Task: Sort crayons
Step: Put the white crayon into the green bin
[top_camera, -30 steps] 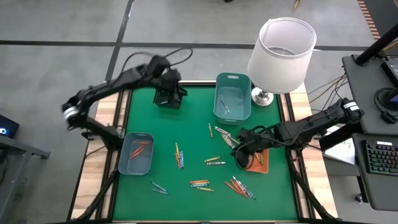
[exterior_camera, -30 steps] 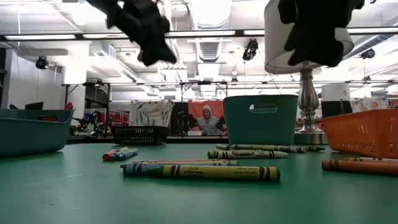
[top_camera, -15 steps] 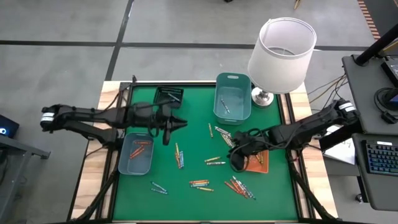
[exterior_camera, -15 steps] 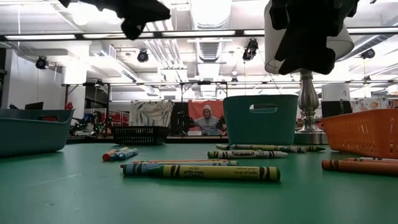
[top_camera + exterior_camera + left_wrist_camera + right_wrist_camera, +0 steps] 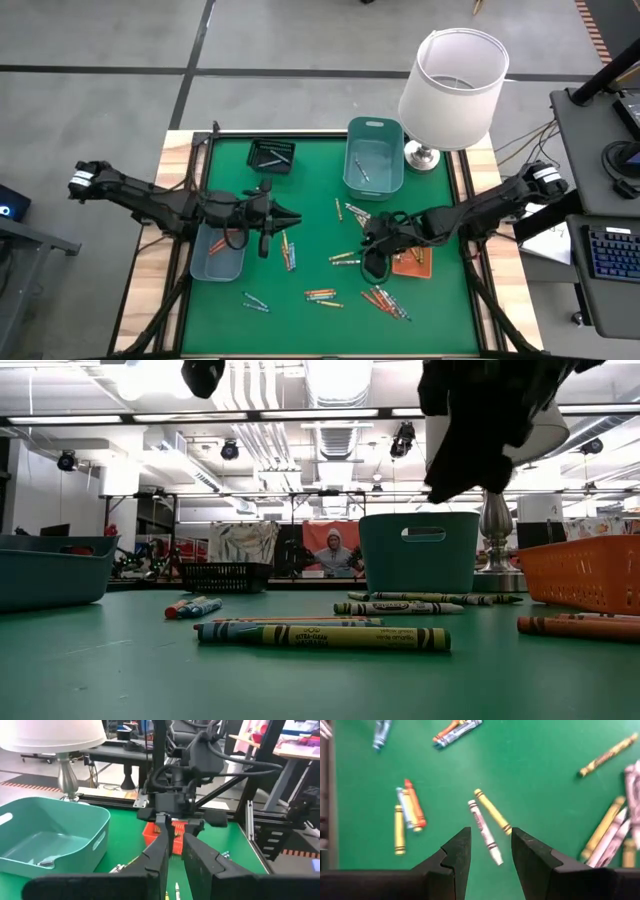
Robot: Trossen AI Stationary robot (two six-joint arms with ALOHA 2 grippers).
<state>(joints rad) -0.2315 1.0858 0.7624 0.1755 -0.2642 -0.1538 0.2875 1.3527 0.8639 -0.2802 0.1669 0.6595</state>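
Observation:
Several crayons lie loose on the green table (image 5: 310, 320): a group (image 5: 287, 248) near the middle, a pair (image 5: 345, 259) by my right gripper, and groups at the front (image 5: 322, 295) (image 5: 386, 300). My right gripper (image 5: 490, 842) is open and points down above a whitish crayon (image 5: 485, 832) and a yellow crayon (image 5: 492, 811). It touches neither. My left gripper (image 5: 176, 851) hangs level above the table beside the left teal tray (image 5: 200, 262). It points toward the table's right, holds nothing, and has a narrow gap between its fingers.
A black tray (image 5: 270, 155) stands at the far left, with a deep teal bin (image 5: 373, 130) and a white lamp (image 5: 452, 75) at the back. An orange tray (image 5: 412, 262) lies under my right arm. A person shows far behind the table (image 5: 331, 555).
My left gripper has left the black tray at the far edge. It has swung toward the near edge and come level over the table by the left teal tray, pointing right. My right gripper has gone a little toward the table's left and down, over the crayon pair.

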